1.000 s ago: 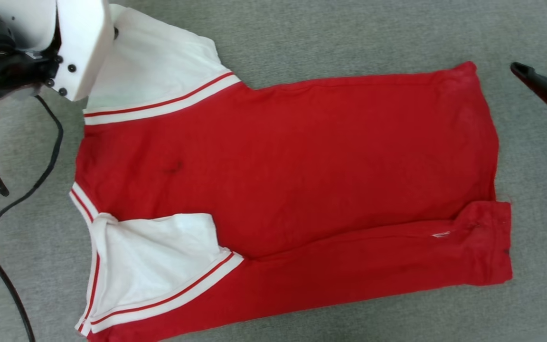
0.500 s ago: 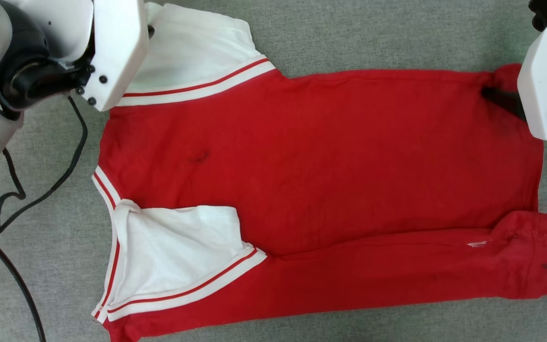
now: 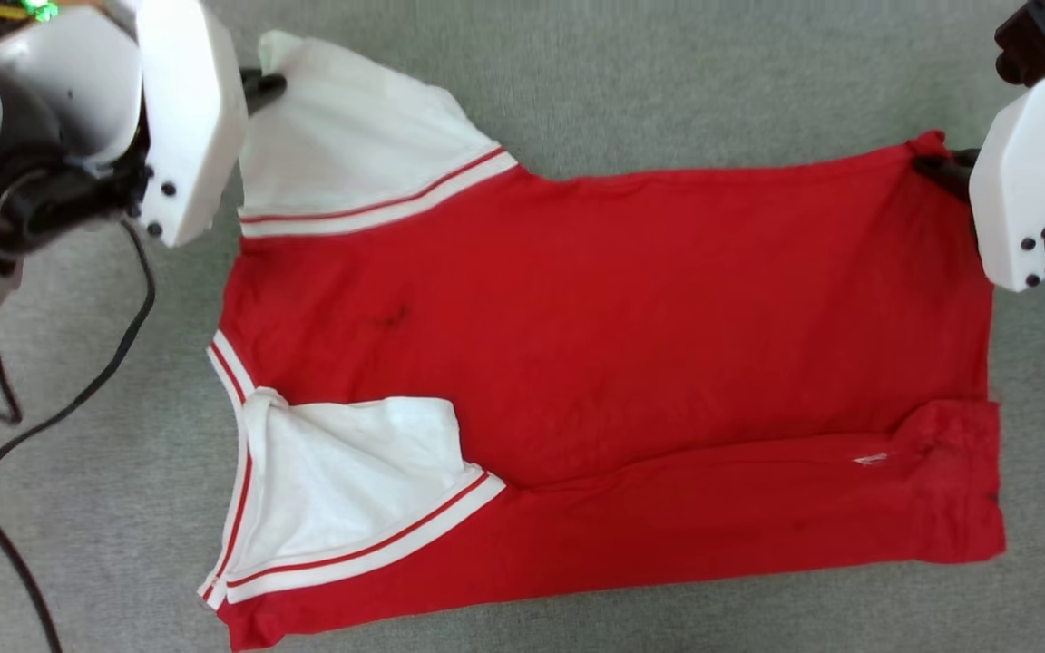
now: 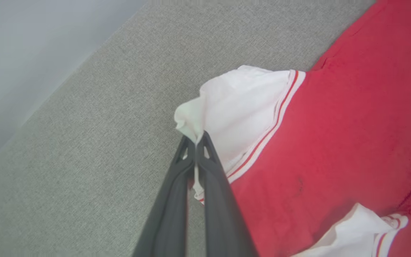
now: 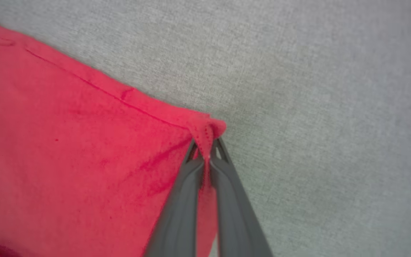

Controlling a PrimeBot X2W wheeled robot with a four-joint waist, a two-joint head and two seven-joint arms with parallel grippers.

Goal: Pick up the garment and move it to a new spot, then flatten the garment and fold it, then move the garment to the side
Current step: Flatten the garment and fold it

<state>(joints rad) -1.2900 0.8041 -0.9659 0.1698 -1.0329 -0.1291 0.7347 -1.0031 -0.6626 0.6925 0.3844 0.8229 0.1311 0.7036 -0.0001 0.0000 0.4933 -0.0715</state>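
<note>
The garment (image 3: 613, 345), a red T-shirt with white striped-trim sleeves, lies spread on grey fabric, its near long edge folded over. My left gripper (image 3: 267, 83) is shut on the tip of the far white sleeve (image 4: 237, 107), which the left wrist view shows pinched between the dark fingers (image 4: 177, 185). At the far right, my right gripper (image 3: 935, 166) is shut on the garment's far hem corner (image 5: 207, 132), the red cloth bunched between its fingers (image 5: 227, 192). No numbers or letters face up.
A black cable (image 3: 78, 390) loops over the grey surface at the left, beside the left arm (image 3: 78, 136). The grey surface (image 3: 668, 73) extends beyond the garment on all sides; a pale strip (image 4: 20, 53) borders it in the left wrist view.
My right gripper came in from the right, open, reached the far hem corner and shut on it. The left stayed shut on the sleeve. The head camera shifted, so the garment sits differently in the picture.
</note>
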